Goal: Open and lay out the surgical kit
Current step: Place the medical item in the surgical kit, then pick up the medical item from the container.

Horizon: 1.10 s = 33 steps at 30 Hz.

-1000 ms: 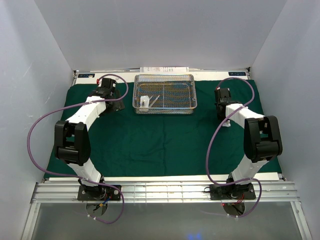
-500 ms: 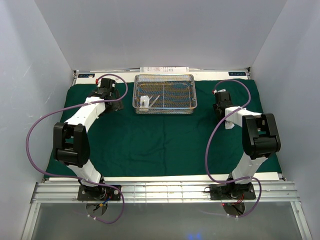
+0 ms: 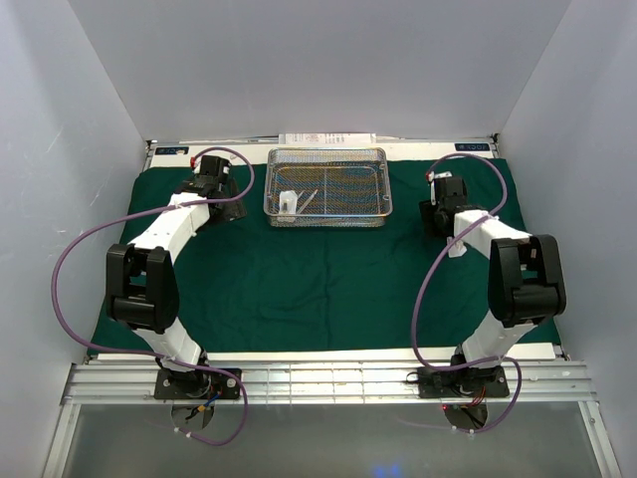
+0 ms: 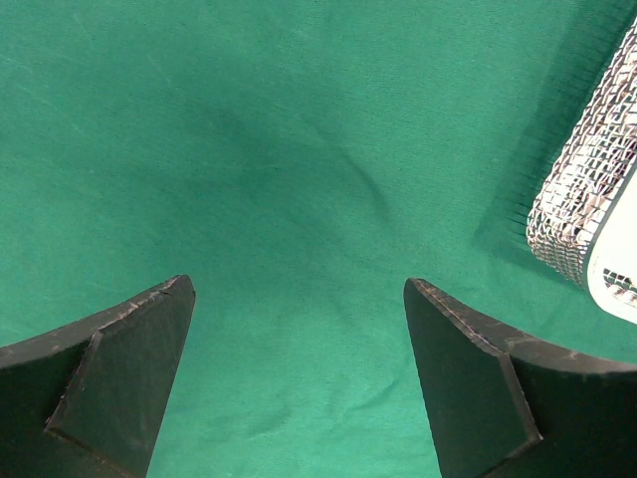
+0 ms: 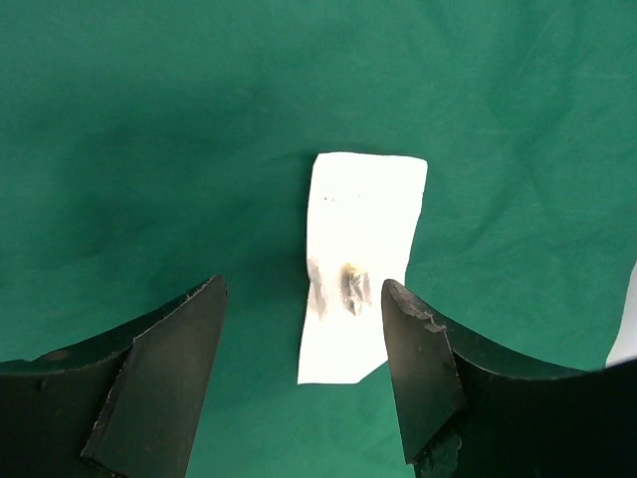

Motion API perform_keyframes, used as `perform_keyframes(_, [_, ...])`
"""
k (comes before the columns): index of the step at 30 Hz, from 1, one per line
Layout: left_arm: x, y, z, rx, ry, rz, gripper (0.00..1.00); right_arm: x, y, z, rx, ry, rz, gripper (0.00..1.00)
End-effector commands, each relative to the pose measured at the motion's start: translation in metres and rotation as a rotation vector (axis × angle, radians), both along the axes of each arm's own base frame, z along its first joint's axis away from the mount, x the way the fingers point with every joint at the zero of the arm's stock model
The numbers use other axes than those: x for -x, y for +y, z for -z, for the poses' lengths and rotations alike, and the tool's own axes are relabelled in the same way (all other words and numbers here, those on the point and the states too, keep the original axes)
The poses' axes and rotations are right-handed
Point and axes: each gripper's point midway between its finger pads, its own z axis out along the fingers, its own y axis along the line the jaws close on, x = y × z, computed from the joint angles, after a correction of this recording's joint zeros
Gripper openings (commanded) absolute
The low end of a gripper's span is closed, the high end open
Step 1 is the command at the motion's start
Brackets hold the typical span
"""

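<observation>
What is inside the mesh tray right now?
A small white packet at its near-left corner, with a thin pale instrument beside it. Anything else in the tray is too small to tell.

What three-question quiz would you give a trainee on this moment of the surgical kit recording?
1. Multiple choice: what lies on the green cloth below the right gripper?
A. scissors
B. a white packet
C. tweezers
2. True or false: the left gripper is open over bare cloth, with a corner of the wire-mesh tray off to one side.
3. Fill in: seen from the robot, the tray stands near the cloth's ____ edge.

Key: 1 B; 2 true; 3 far.
</observation>
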Motion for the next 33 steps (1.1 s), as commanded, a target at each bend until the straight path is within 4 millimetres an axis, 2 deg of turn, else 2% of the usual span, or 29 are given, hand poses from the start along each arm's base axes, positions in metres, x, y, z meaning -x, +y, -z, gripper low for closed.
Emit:
perform_keyframes(1, [-0.006,0.0,-0.026,0.02,-0.072,0.004,0.98,-0.022,0.018,-0.057,-0.105,-0.13,-0.003,0.7])
perform_keyframes(6, [-0.01,-0.005,-0.033,0.042,-0.076,0.019,0.98,-0.036,0.061,-0.109,-0.275,-0.231,-0.109,0.7])
perform_keyframes(7, [-0.015,-0.007,-0.04,0.045,-0.09,0.024,0.98,-0.041,0.067,-0.12,-0.301,-0.253,-0.122,0.7])
perform_keyframes(9, [-0.018,-0.012,-0.045,0.058,-0.091,0.037,0.98,-0.04,0.086,-0.13,-0.362,-0.263,-0.151,0.7])
perform_keyframes(10, [-0.025,-0.015,-0.056,0.066,-0.116,0.044,0.97,-0.041,0.091,-0.135,-0.374,-0.274,-0.165,0.7])
perform_keyframes(11, [-0.027,-0.02,-0.061,0.075,-0.122,0.056,0.95,-0.04,0.104,-0.14,-0.428,-0.277,-0.171,0.7])
perform_keyframes(12, [-0.031,-0.029,-0.061,0.08,-0.121,0.075,0.94,-0.04,0.108,-0.143,-0.442,-0.286,-0.174,0.7])
perform_keyframes(13, [-0.042,-0.037,-0.076,0.086,-0.158,0.092,0.93,-0.039,0.115,-0.146,-0.463,-0.289,-0.19,0.7])
perform_keyframes(14, [-0.045,-0.044,-0.08,0.087,-0.157,0.105,0.93,-0.035,0.128,-0.147,-0.504,-0.277,-0.227,0.7])
perform_keyframes(16, [-0.055,-0.068,-0.077,0.085,-0.144,0.151,0.93,-0.031,0.139,-0.148,-0.554,-0.271,-0.245,0.7])
perform_keyframes(17, [-0.064,-0.079,-0.092,0.091,-0.171,0.17,0.93,-0.03,0.146,-0.151,-0.584,-0.275,-0.268,0.7])
perform_keyframes(18, [-0.066,-0.095,-0.094,0.095,-0.17,0.199,0.93,-0.026,0.149,-0.151,-0.602,-0.274,-0.277,0.7])
perform_keyframes(19, [-0.072,-0.104,-0.086,0.09,-0.153,0.212,0.93,-0.024,0.152,-0.152,-0.619,-0.274,-0.279,0.7])
perform_keyframes(20, [-0.08,-0.114,-0.099,0.097,-0.183,0.227,0.93,-0.022,0.154,-0.154,-0.629,-0.277,-0.29,0.7])
perform_keyframes(21, [-0.081,-0.127,-0.099,0.098,-0.184,0.249,0.92,-0.019,0.155,-0.158,-0.635,-0.285,-0.297,0.7])
perform_keyframes(22, [-0.085,-0.135,-0.09,0.095,-0.169,0.259,0.91,-0.017,0.155,-0.158,-0.634,-0.286,-0.301,0.7])
perform_keyframes(24, [-0.091,-0.152,-0.094,0.099,-0.186,0.292,0.9,-0.011,0.155,-0.159,-0.634,-0.288,-0.311,0.7])
perform_keyframes(25, [-0.094,-0.157,-0.09,0.092,-0.182,0.302,0.86,-0.009,0.155,-0.158,-0.633,-0.285,-0.313,0.71])
perform_keyframes(26, [-0.096,-0.16,-0.074,0.079,-0.147,0.312,0.85,-0.007,0.153,-0.156,-0.627,-0.284,-0.312,0.71])
perform_keyframes(27, [-0.1,-0.168,-0.077,0.083,-0.155,0.323,0.84,-0.004,0.152,-0.158,-0.628,-0.289,-0.314,0.71])
perform_keyframes(29, [-0.102,-0.173,-0.061,0.07,-0.126,0.325,0.79,0.004,0.152,-0.153,-0.635,-0.279,-0.318,0.71])
perform_keyframes(32, [-0.104,-0.18,-0.048,0.051,-0.109,0.329,0.76,0.012,0.152,-0.143,-0.642,-0.259,-0.317,0.71])
perform_keyframes(33, [-0.105,-0.181,-0.036,0.043,-0.091,0.328,0.74,0.015,0.152,-0.144,-0.644,-0.264,-0.32,0.71])
